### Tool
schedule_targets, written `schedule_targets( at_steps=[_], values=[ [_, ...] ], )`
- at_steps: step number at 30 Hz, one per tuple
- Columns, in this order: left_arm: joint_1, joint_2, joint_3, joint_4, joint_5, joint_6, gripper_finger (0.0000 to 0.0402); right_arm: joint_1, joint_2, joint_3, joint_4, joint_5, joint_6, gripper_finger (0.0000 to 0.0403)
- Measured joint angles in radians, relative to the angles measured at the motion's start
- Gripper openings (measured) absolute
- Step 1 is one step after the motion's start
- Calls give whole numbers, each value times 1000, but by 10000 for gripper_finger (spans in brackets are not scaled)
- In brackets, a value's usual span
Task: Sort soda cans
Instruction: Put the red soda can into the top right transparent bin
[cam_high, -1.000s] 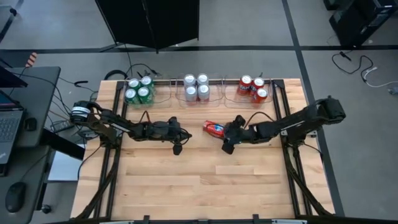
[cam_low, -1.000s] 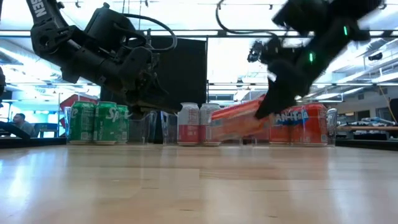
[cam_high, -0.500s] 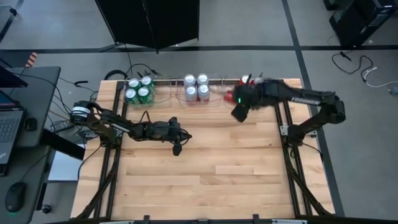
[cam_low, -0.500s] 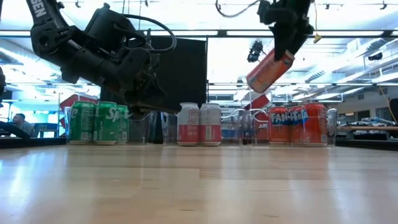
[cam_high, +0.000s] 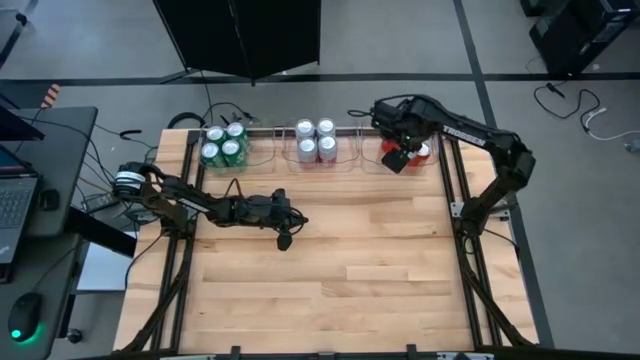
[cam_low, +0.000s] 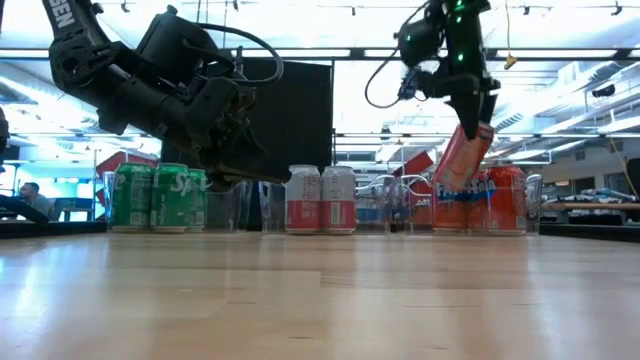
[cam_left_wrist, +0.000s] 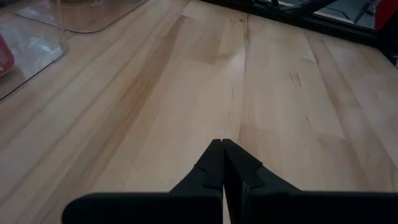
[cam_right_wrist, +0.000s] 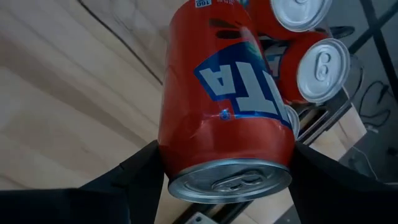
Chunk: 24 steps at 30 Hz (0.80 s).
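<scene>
- Since a second ago, the right claw (cam_high: 396, 157) has carried the red can (cam_high: 394, 160) from mid-desk (cam_high: 330, 280) to the back right tray (cam_high: 372, 152), beside three red cans (cam_high: 418, 142).
- High view: green cans (cam_high: 222, 144) and silver-white cans (cam_high: 315, 141) fill their own trays; the left claw (cam_high: 284, 240) rests mid-desk, clenched.
- Low view: the gripped can (cam_low: 462, 155) hangs tilted above the standing red ones.
- Right wrist view: the fingers (cam_right_wrist: 127, 177) clasp the can (cam_right_wrist: 217, 112).

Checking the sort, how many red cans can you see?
4: three stand in the right tray, at and; one, tilted, is held by the right gripper above it.
</scene>
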Motion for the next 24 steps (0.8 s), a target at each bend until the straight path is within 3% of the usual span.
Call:
schedule_targets(
  at_steps=[24],
  values=[
    [-5, 0, 0, -1, -1, 0, 0, -87, 248, -1, 6, 2, -90, 273]
  ],
)
